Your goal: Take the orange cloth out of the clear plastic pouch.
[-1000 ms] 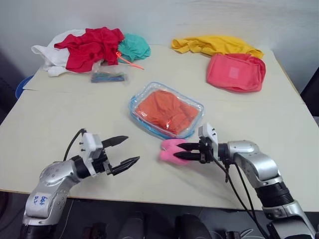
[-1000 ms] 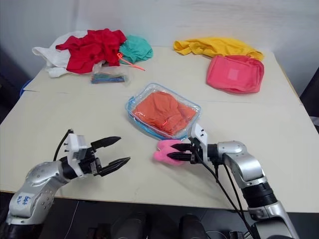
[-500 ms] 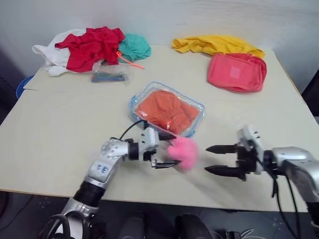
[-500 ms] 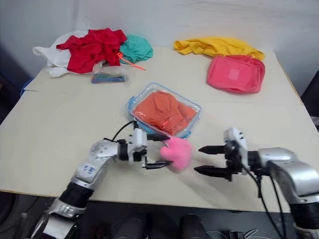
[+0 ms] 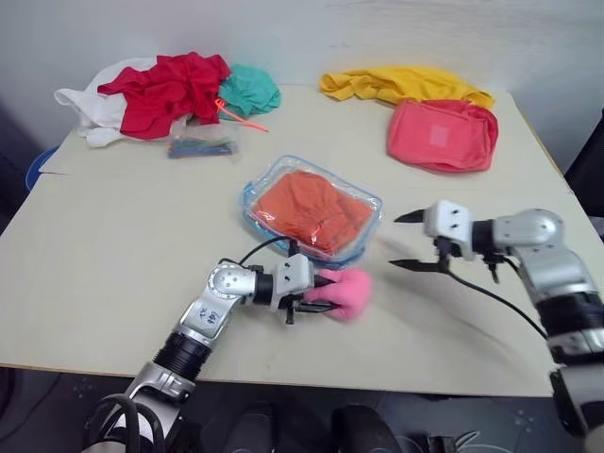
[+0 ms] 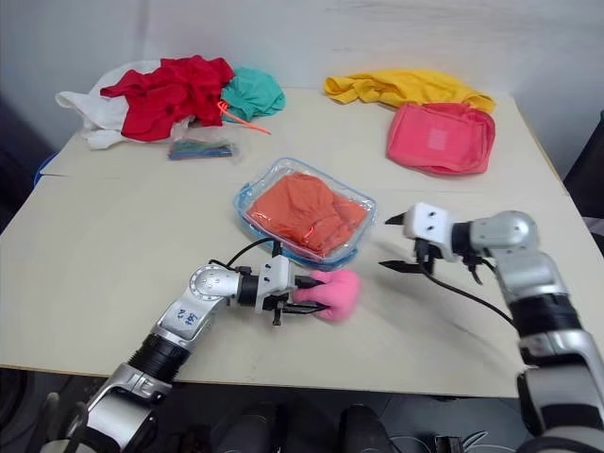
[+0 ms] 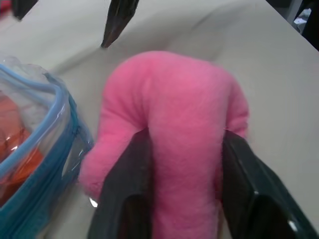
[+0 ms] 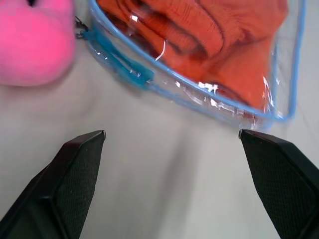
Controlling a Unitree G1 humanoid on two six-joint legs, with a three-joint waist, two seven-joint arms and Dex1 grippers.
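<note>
The clear plastic pouch [image 5: 255, 193] with light-blue edging lies flat in the middle of the table, and the orange cloth [image 5: 307, 203] is folded inside it. Its pink plush charm [image 5: 349, 293] rests on the table just in front of the pouch. My left gripper [image 5: 321, 293] is shut on the charm; the left wrist view has both black fingers [image 7: 124, 189] pressed into the pink plush [image 7: 174, 114]. My right gripper [image 5: 394, 242] hovers open to the right of the pouch, its fingers spread wide. In the right wrist view, that gripper [image 8: 172, 133] faces the pouch's zipper edge [image 8: 124, 67].
At the back left lies a heap of red [image 5: 160, 90], white and teal [image 5: 250, 90] cloths with a small bag of coloured items [image 5: 203, 146] in front. A yellow cloth [image 5: 396, 85] and an opaque pink-red fabric pouch [image 5: 442, 135] lie at the back right.
My right gripper let go of the pink charm, opened wide and moved right and toward the back. My left gripper swung right to the charm and closed on it.
</note>
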